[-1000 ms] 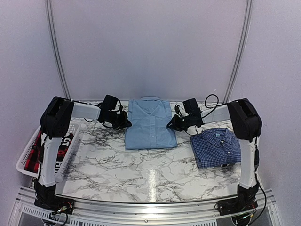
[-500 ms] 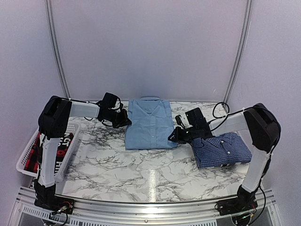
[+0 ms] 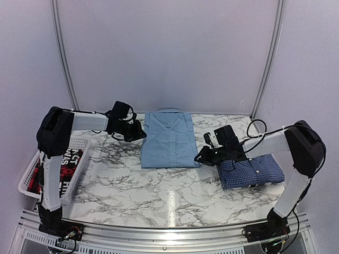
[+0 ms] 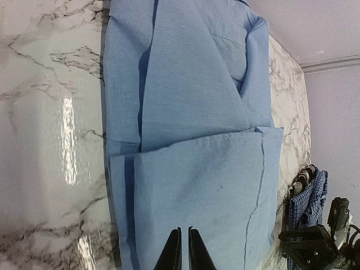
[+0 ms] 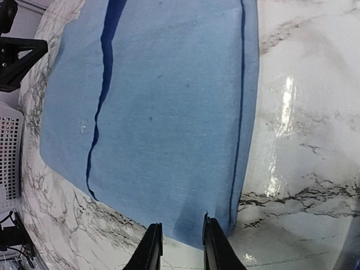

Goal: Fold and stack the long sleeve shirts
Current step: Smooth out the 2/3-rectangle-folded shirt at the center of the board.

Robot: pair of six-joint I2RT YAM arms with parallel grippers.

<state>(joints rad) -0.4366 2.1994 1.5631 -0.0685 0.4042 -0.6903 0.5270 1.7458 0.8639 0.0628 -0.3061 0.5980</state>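
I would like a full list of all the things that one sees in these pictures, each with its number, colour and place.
light blue shirt: one, light blue, folded, far middle of the table
checked shirt: one, dark blue with white check, folded, right side of the table
basket: one, white, at the table's left edge
garment: one, red and black with white letters, in the basket
table: one, white marble with dark veins
left gripper: one, black, shut, at the light blue shirt's left side
right gripper: one, black, open, at that shirt's near right corner
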